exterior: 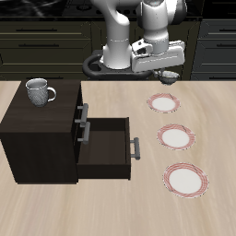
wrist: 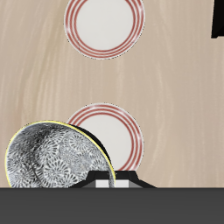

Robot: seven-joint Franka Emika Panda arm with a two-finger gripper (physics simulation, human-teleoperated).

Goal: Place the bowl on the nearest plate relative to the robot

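Wooden table (exterior: 111,207); three plates (exterior: 175,138), dark drawer cabinet (exterior: 41,138)

We count three plates on the counter (exterior: 221,120), strung in a line: one (exterior: 166,104) farthest back at 12 o'clock, one (exterior: 176,137) in the middle, one (exterior: 185,179) at 6 o'clock. One bowl (wrist: 54,156). One mug (exterior: 39,91), atop one cabinet (exterior: 41,138) with three drawers, the lowest one (exterior: 109,150) open.

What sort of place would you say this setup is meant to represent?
Likely a simulated kitchen: dark cabinets behind a wooden table, three red-rimmed plates, a mug atop a drawer unit, and a patterned bowl at the gripper.
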